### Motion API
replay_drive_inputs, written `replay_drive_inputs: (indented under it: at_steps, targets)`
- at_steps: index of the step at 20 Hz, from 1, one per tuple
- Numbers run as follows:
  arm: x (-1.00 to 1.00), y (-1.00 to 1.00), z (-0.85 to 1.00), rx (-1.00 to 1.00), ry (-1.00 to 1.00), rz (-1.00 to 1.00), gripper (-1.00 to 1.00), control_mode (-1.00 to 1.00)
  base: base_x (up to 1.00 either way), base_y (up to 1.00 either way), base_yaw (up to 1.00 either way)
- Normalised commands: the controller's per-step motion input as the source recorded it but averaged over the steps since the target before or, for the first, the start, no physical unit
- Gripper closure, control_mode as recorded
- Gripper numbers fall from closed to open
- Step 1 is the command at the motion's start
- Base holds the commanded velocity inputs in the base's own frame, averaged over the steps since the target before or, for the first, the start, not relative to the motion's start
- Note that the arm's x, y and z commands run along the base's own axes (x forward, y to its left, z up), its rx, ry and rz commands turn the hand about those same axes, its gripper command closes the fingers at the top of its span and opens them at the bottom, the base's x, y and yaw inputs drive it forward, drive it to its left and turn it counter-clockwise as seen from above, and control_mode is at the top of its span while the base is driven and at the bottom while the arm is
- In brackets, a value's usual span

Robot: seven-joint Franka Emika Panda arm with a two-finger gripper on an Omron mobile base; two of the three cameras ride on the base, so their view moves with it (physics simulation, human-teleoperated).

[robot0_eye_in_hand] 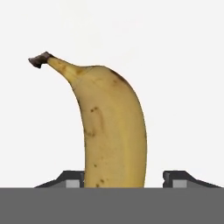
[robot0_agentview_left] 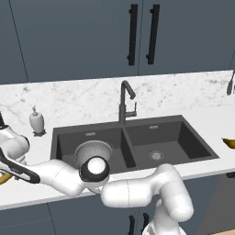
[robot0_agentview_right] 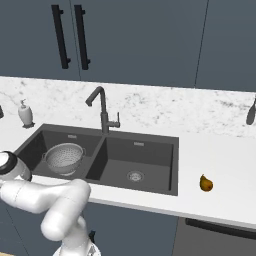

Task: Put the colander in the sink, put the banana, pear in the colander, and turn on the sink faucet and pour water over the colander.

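In the hand view the yellow banana (robot0_eye_in_hand: pixel 109 122), speckled brown with a dark stem tip, lies on the white counter and runs between my gripper (robot0_eye_in_hand: pixel 124 177) fingers. The gripper is open around it, and a gap shows beside the right fingertip (robot0_eye_in_hand: pixel 177 177). From the left base view the arm stretches far left over the counter's front, with a bit of banana (robot0_agentview_left: pixel 3 179) under the hand. The silver colander (robot0_agentview_left: pixel 93 150) (robot0_agentview_right: pixel 63 156) stands upright in the left basin of the dark sink (robot0_agentview_left: pixel 183 137). The pear (robot0_agentview_right: pixel 205 183) (robot0_agentview_left: pixel 229 142) lies on the counter right of the sink. No water runs from the faucet (robot0_agentview_left: pixel 123 103) (robot0_agentview_right: pixel 102 112).
A white soap dispenser (robot0_agentview_left: pixel 36 121) (robot0_agentview_right: pixel 25 114) stands on the marble counter left of the sink. Dark wall cabinets with black handles (robot0_agentview_left: pixel 133 34) hang behind. A dark object (robot0_agentview_left: pixel 231 85) pokes in at the far right of the counter.
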Motion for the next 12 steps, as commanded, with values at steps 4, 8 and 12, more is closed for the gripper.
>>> replay_drive_inputs:
  at_steps: [4,8,12]
  targets:
    - [0.0,-0.05,-0.28,-0.02,0.0,0.0,1.0,-1.0,0.0,0.0,0.0]
    - [0.0,-0.59,-0.25,0.0,-0.01,0.0,1.0,-1.0,0.0,0.0,0.0]
    - [0.0,-0.72,-0.19,0.0,-0.06,0.0,1.0,-1.0,0.0,0.0,0.0]
